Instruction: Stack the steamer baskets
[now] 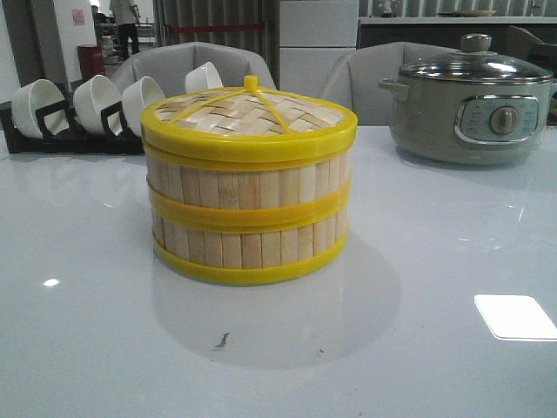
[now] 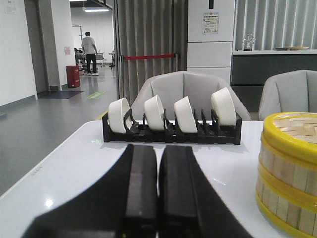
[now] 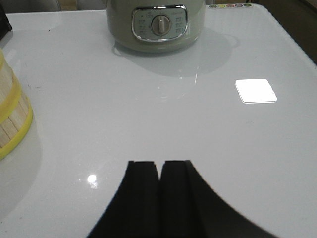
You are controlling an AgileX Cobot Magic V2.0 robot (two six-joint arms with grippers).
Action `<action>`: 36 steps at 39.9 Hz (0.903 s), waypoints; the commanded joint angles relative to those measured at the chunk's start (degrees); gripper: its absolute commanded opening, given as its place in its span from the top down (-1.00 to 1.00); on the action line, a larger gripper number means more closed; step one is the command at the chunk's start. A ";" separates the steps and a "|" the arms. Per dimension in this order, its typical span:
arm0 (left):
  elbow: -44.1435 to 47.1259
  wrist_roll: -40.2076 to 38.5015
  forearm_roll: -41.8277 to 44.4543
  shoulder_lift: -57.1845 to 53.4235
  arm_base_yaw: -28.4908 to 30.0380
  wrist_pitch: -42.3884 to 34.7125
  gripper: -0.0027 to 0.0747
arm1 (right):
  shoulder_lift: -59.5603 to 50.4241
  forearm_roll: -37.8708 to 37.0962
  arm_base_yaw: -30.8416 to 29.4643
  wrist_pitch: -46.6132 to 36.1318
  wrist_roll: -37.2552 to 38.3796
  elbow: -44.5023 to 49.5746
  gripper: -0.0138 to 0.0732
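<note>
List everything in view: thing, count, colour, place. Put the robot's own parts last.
baskets: two, pale bamboo slats with yellow bands, stacked one on the other at the table's middle
lid: one, woven bamboo with yellow rim and knob, on top of the stack
pot: one, grey with glass lid and a dial, back right of the table
bowls: four, white, standing on edge in the rack
rack: one, black, back left of the table
table: one, glossy white
chairs: two, grey, behind the table
person: one, white top, far down the hall at left
left pincer: black, shut, empty, over the table
right pincer: black, shut, empty, over the table
</note>
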 commanded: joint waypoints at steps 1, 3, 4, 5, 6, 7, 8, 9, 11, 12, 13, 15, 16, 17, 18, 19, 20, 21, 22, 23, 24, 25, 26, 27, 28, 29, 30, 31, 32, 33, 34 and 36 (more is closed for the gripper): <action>0.01 0.23 -0.54 -0.82 0.00 -5.19 0.70 | -0.05 0.06 -0.15 -6.46 -0.48 -1.32 0.56; 0.01 0.23 -0.54 -0.82 0.00 -5.19 0.70 | -0.65 0.06 0.27 -7.11 -0.48 -0.39 0.56; 0.01 0.23 -0.54 -0.82 0.00 -5.19 0.70 | -1.04 0.06 0.60 -7.50 -0.48 0.43 0.56; 0.01 0.23 -0.54 -0.82 0.00 -5.19 0.70 | -1.54 0.06 1.07 -8.23 -0.48 1.19 0.56; 0.01 0.23 -0.54 -0.82 0.00 -5.19 0.70 | -2.05 0.22 1.28 -8.91 -0.48 2.07 0.56; 0.01 0.23 -0.54 -0.82 0.00 -5.19 0.70 | -2.62 0.57 1.84 -9.71 -0.48 3.37 0.56; 0.01 0.23 -0.54 -0.82 0.00 -5.19 0.70 | -3.57 0.78 2.39 -10.92 -0.48 4.41 0.56; 0.01 0.23 -0.54 -0.82 0.00 -5.19 0.70 | -4.41 0.85 2.76 -12.08 -0.48 5.91 0.56; 0.01 0.23 -0.54 -0.82 0.00 -5.19 0.70 | -6.79 0.85 3.52 -15.20 -0.48 8.83 0.56; 0.01 0.23 -0.54 -0.82 0.00 -5.19 0.70 | -8.33 0.85 3.89 -17.14 -0.48 10.59 0.56; 0.01 0.23 -0.54 -0.82 0.00 -5.19 0.70 | -9.93 0.85 4.15 -19.00 -0.48 11.95 0.56; 0.01 0.23 -0.54 -0.82 0.00 -5.19 0.70 | -12.74 0.85 4.66 -21.67 -0.43 15.02 0.56; 0.01 0.23 -0.54 -0.82 0.00 -5.19 0.70 | -13.90 0.90 4.78 -22.54 -0.43 16.73 0.56; 0.01 0.23 -0.54 -0.82 0.00 -5.19 0.70 | -15.37 1.07 4.93 -23.50 -0.17 17.95 0.56; 0.01 0.23 -0.54 -0.82 0.00 -5.19 0.70 | -16.37 1.37 4.91 -23.97 0.12 19.49 0.56; 0.01 0.23 -0.54 -0.82 0.00 -5.19 0.70 | -17.53 1.96 4.91 -24.21 0.66 20.53 0.56; 0.01 0.23 -0.54 -0.82 0.00 -5.19 0.70 | -18.49 2.54 4.91 -24.21 1.29 21.77 0.56; 0.01 0.23 -0.54 -0.82 0.00 -5.19 0.70 | -19.15 3.23 4.91 -22.85 1.71 21.97 0.56; 0.01 0.23 -0.54 -0.82 0.00 -5.19 0.70 | -19.86 3.36 4.91 -19.74 1.88 21.81 0.56; 0.01 0.23 -0.54 -0.82 0.00 -5.19 0.70 | -20.33 3.36 4.91 -18.85 1.88 21.75 0.56; 0.01 0.23 -0.54 -0.82 0.00 -5.19 0.70 | -20.79 3.36 5.03 -18.17 1.88 21.81 0.56; 0.01 0.23 -0.54 -0.82 0.00 -5.19 0.70 | -20.79 3.36 5.14 -17.75 1.88 21.81 0.56; 0.01 0.23 -0.54 -0.82 0.00 -5.19 0.70 | -20.74 3.12 5.44 -17.75 1.80 21.81 0.56; 0.01 0.23 -0.54 -0.82 0.00 -5.19 0.70 | -20.74 2.95 5.62 -17.75 1.72 21.81 0.56; 0.01 0.23 -0.54 -0.82 0.00 -5.19 0.70 | -20.74 2.53 5.97 -17.88 1.51 21.81 0.56; 0.01 0.23 -0.54 -0.82 0.00 -5.19 0.70 | -20.74 2.22 6.25 -17.97 1.43 21.81 0.56; 0.01 0.23 -0.54 -0.82 0.00 -5.19 0.70 | -20.74 1.84 6.56 -18.16 1.43 21.81 0.56; 0.01 0.23 -0.54 -0.82 0.00 -5.19 0.70 | -20.74 1.39 7.11 -18.34 1.43 21.81 0.56; 0.01 0.23 -0.54 -0.82 0.00 -5.19 0.70 | -20.74 0.94 7.43 -18.44 1.43 21.81 0.56; 0.01 0.23 -0.54 -0.82 0.00 -5.19 0.70 | -20.74 0.62 7.78 -18.57 1.43 21.81 0.56; 0.01 0.23 -0.54 -0.82 0.00 -5.19 0.70 | -20.74 0.44 7.97 -18.64 1.43 21.81 0.56; 0.01 0.23 -0.54 -0.82 0.00 -5.19 0.70 | -20.74 0.24 8.24 -18.78 1.43 21.81 0.56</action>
